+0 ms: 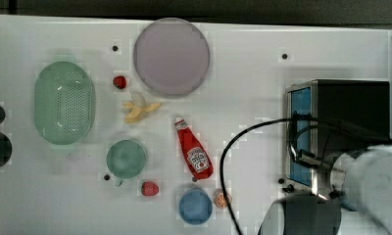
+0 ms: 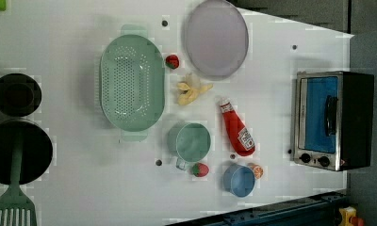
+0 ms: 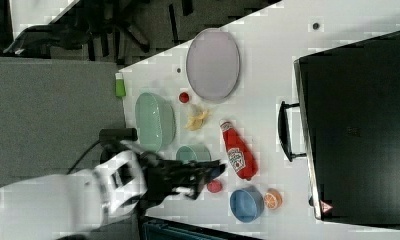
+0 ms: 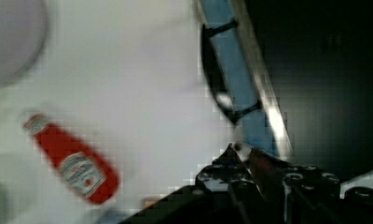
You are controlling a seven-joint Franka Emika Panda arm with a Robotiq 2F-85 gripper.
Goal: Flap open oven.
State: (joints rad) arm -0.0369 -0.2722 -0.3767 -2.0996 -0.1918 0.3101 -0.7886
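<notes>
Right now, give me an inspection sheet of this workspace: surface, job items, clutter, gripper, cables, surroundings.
Surface: white table, small dark holes.
Job's things: oven upright, door closed, bar handle untouched.
Clutter: ketchup bottle lying flat; green colander; lilac plate; green cup; blue bowl; banana; two strawberries; orange slice.
Gripper: gripper nearly shut, holding nothing, near the oven's front.
Cables: black cable looping from the arm.
Surroundings: black pans, green spatula on the table's left end.
</notes>
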